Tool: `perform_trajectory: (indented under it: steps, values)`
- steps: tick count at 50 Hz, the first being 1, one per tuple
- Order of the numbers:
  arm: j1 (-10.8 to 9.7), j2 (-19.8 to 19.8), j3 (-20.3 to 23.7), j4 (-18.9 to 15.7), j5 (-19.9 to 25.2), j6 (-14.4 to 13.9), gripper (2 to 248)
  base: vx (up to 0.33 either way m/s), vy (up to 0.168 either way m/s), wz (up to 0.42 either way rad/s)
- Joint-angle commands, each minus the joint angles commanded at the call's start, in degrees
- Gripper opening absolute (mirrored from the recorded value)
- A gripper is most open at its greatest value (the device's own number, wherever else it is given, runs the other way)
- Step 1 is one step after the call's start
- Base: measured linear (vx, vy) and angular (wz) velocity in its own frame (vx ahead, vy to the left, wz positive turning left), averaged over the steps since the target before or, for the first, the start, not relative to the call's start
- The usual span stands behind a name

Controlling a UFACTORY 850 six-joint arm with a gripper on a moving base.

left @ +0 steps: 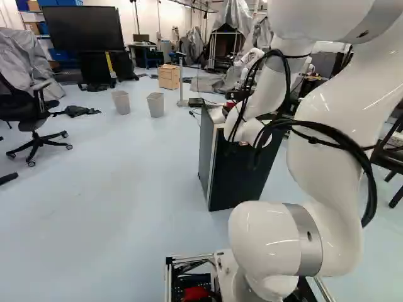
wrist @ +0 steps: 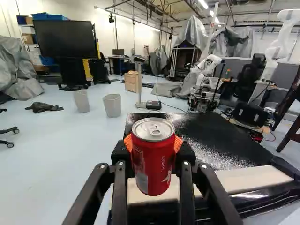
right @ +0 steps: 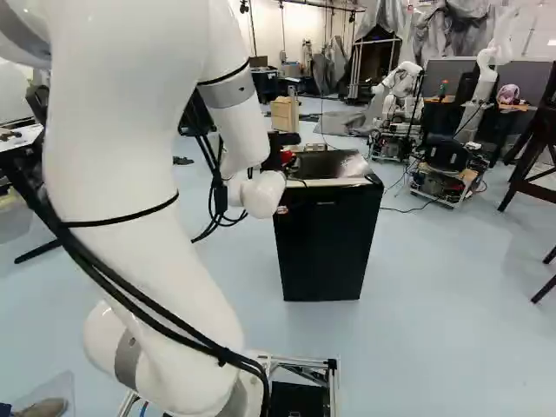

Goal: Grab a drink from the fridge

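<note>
Ok, arm (left: 327, 94) fwd, gripper (right: 286, 156) lvl above fridge (right: 323, 248), part-open, snug round red can (wrist: 153, 161).

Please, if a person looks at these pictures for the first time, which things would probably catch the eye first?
Probably the bright red drink can with a silver top, held upright in the black, orange-padded gripper. Next, the thick white robot arm, which fills much of the right side of the left base view. Then the small black fridge, near the middle of the right base view.
</note>
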Motion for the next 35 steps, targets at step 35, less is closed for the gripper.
perform_trajectory:
  steps: [35]
  values:
    - [6.7,15.6,14.5,5.9,-9.1,-0.2,99,0.0,0.0,0.0]
